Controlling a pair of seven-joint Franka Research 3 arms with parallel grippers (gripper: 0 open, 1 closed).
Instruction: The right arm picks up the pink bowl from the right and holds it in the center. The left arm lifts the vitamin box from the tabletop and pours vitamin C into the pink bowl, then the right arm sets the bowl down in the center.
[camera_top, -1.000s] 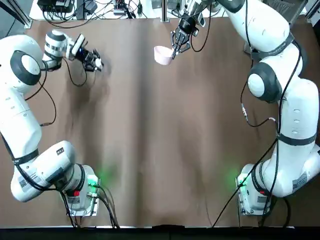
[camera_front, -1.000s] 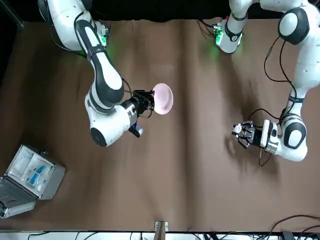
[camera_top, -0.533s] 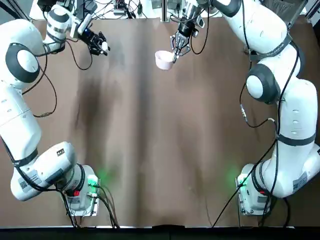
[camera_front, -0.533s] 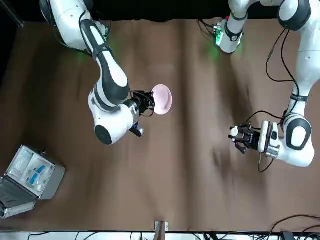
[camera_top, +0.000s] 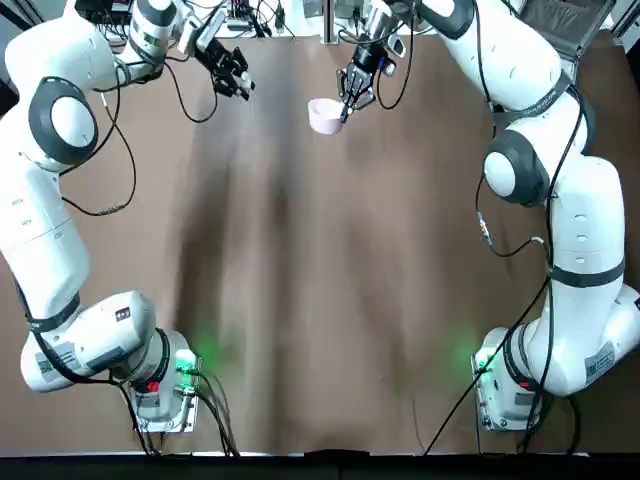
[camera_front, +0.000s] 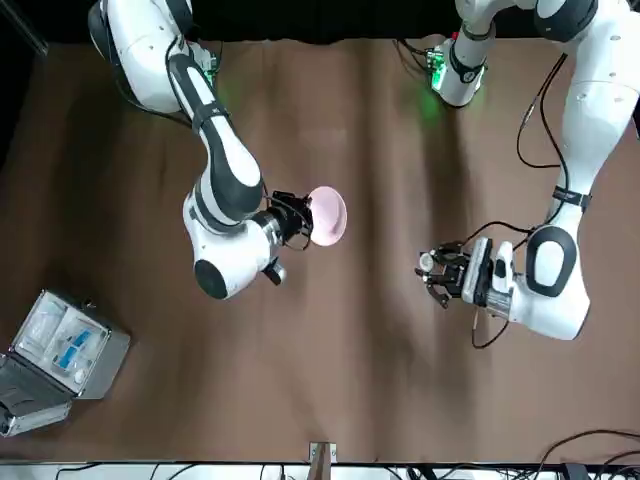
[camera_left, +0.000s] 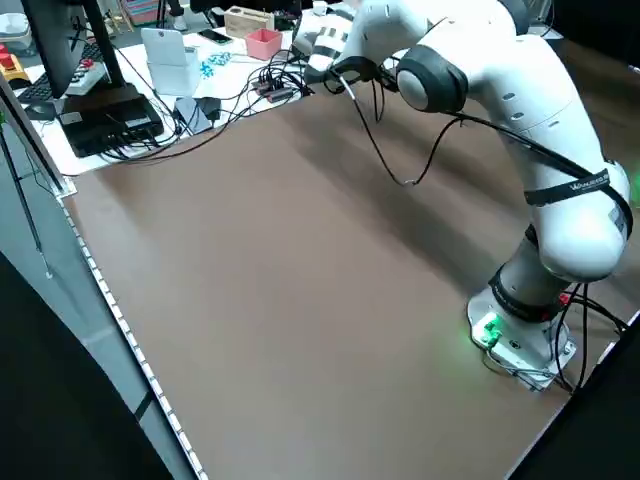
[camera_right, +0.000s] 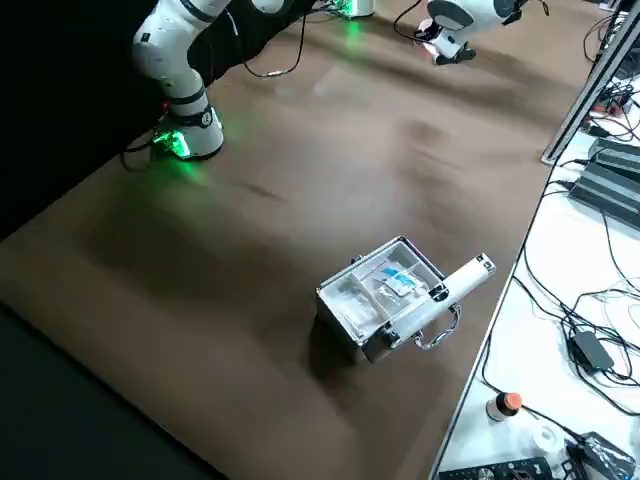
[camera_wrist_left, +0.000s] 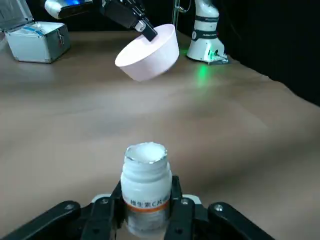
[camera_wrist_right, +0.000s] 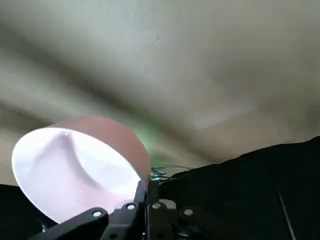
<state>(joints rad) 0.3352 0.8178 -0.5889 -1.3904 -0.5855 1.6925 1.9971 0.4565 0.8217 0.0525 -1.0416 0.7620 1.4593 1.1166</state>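
My right gripper (camera_top: 345, 107) is shut on the rim of the pink bowl (camera_top: 322, 115) and holds it, tilted, above the tabletop (camera_top: 330, 280) at the far centre. The front view shows the bowl (camera_front: 328, 215) beside that gripper (camera_front: 300, 218). My left gripper (camera_front: 430, 272) is shut on the vitamin box (camera_front: 427, 262), a small white bottle, in the air a little way from the bowl. In the left wrist view the vitamin box (camera_wrist_left: 146, 172) stands upright with its top open, and the bowl (camera_wrist_left: 148, 52) hangs beyond it. The right wrist view shows the bowl (camera_wrist_right: 75, 172) pinched at its rim.
A grey hinged case (camera_front: 60, 350) with blue-white contents lies open near the table's far edge on my right side, also seen in the right side view (camera_right: 390, 295). Cables and equipment (camera_top: 230, 18) line the far edge.
My left gripper has carried the vitamin box up and toward the centre, closer to the bowl. The right gripper has kept the bowl almost in place.
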